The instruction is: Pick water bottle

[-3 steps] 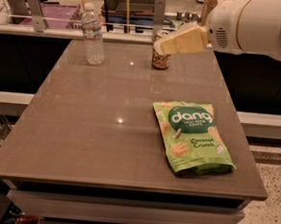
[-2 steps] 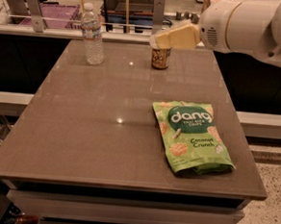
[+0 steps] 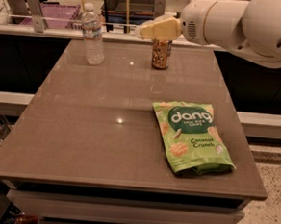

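The water bottle is clear ribbed plastic with a white cap and a pale label band. It stands upright at the far left of the brown table. A shorter gold-brown patterned can stands to its right at the far edge. My gripper, cream-coloured on a white arm, hovers just above the can's top and points left toward the bottle, well to the right of it.
A green Dang coconut chips bag lies flat on the right front part of the table. Behind the table runs a counter rail with a purple bin and upright poles. The floor shows at the lower right.
My arm and gripper have moved left across the back of the table, from right of the can to above it. The bottle, can and bag have not moved.
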Controlling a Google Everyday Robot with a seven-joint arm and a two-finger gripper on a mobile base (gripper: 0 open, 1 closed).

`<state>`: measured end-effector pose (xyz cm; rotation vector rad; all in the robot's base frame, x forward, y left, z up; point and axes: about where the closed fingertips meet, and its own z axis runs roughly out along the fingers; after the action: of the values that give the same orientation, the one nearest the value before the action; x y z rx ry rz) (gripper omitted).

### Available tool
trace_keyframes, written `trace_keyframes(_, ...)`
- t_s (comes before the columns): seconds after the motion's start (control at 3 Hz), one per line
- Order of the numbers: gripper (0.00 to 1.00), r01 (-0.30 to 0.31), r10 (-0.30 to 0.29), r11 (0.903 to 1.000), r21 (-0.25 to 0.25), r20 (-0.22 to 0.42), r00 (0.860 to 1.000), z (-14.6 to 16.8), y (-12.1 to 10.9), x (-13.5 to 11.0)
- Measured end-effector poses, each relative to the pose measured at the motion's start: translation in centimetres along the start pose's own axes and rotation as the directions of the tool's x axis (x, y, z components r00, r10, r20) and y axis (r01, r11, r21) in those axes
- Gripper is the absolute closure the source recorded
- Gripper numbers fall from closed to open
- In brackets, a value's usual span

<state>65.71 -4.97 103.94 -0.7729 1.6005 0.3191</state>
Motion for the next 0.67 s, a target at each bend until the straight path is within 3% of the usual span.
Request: trace_keyframes(0.67, 0.0, -0.047, 0.049, 0.9935, -0.104, 0.017, 0.999, 7.7, 1.5, -1.0)
